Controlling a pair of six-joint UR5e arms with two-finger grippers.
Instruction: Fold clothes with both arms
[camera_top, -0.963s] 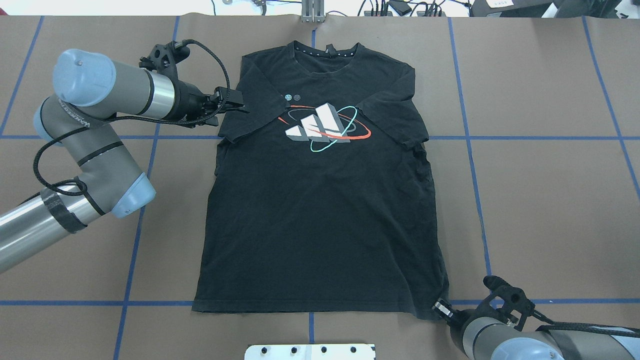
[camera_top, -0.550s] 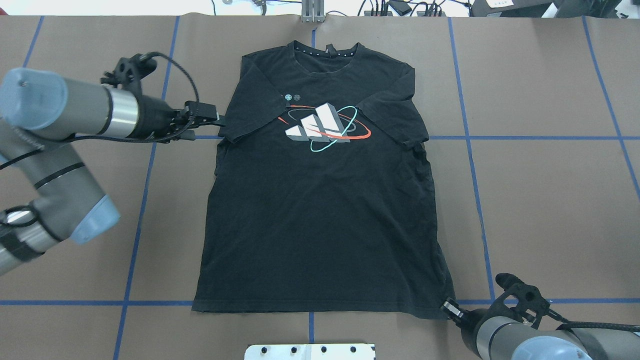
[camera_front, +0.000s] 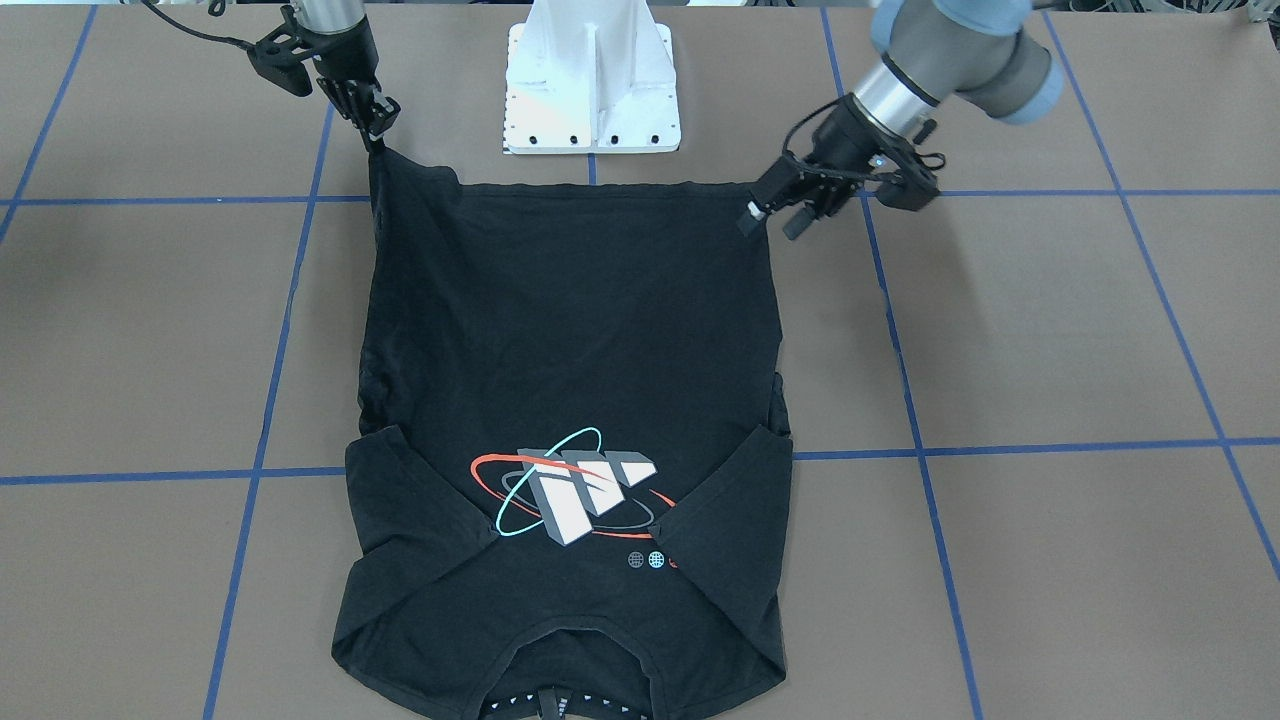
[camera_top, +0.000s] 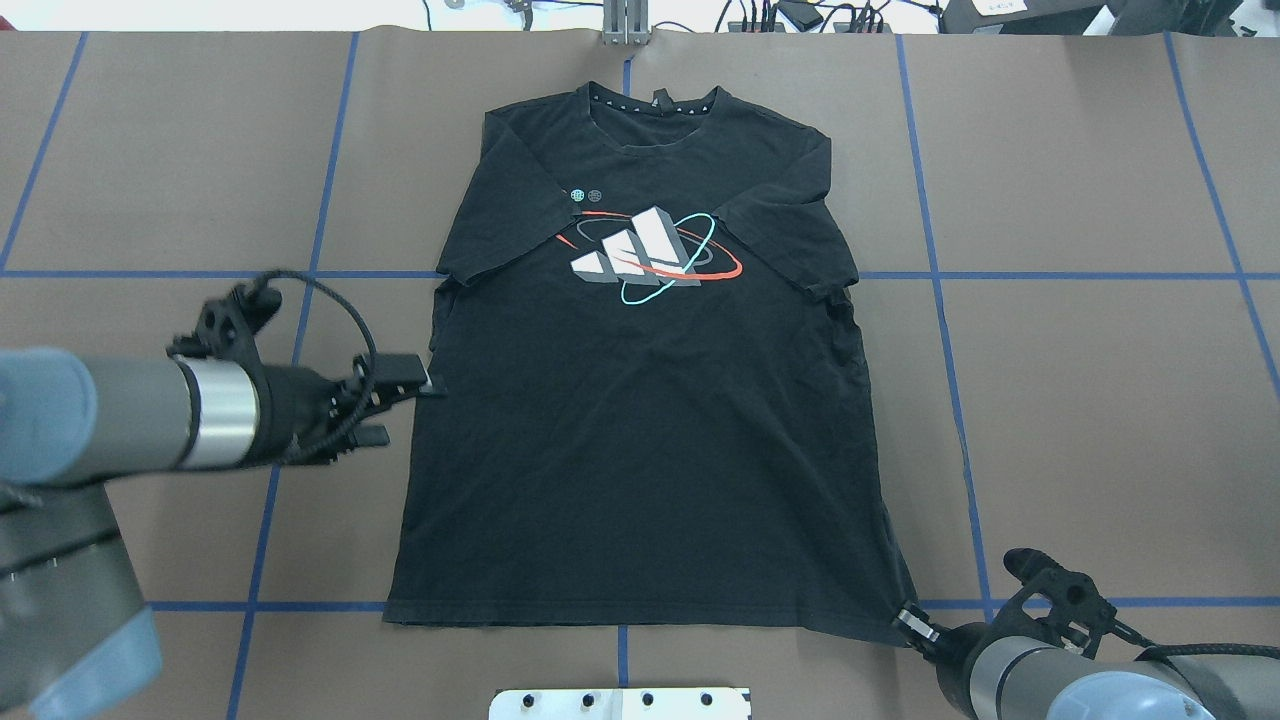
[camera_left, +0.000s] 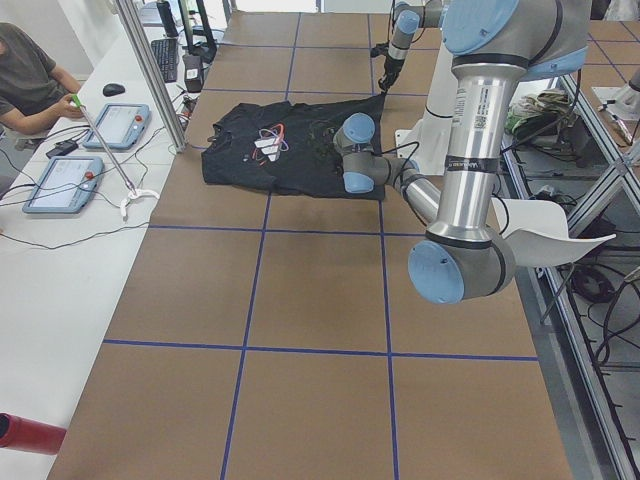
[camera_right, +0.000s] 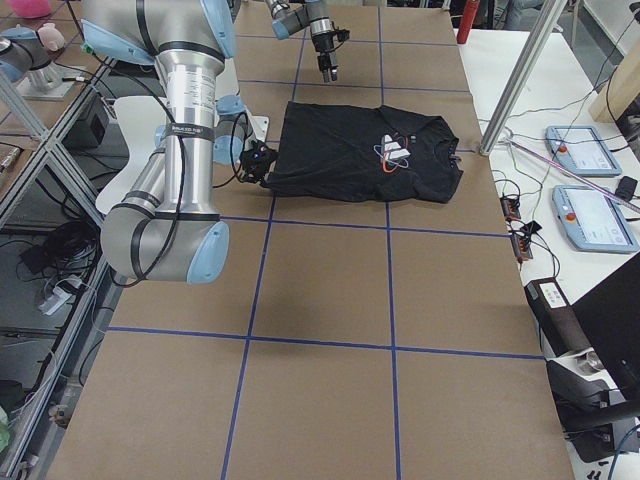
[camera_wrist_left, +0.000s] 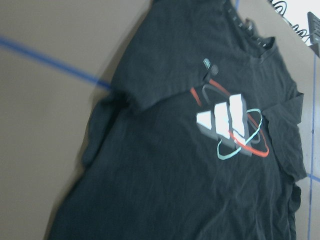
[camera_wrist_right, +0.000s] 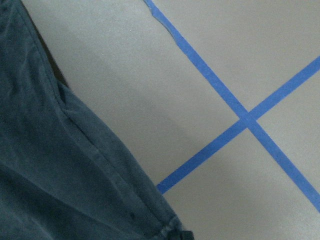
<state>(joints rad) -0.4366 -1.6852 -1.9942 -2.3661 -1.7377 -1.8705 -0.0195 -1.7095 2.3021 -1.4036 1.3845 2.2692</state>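
Black T-shirt lies flat on the brown table, graphic up, collar at the far end, both sleeves folded in over the chest. Right gripper is clenched on the near right hem corner, pulling it to a point. Left gripper is released, fingers spread, just off the shirt's left edge and not touching the cloth.
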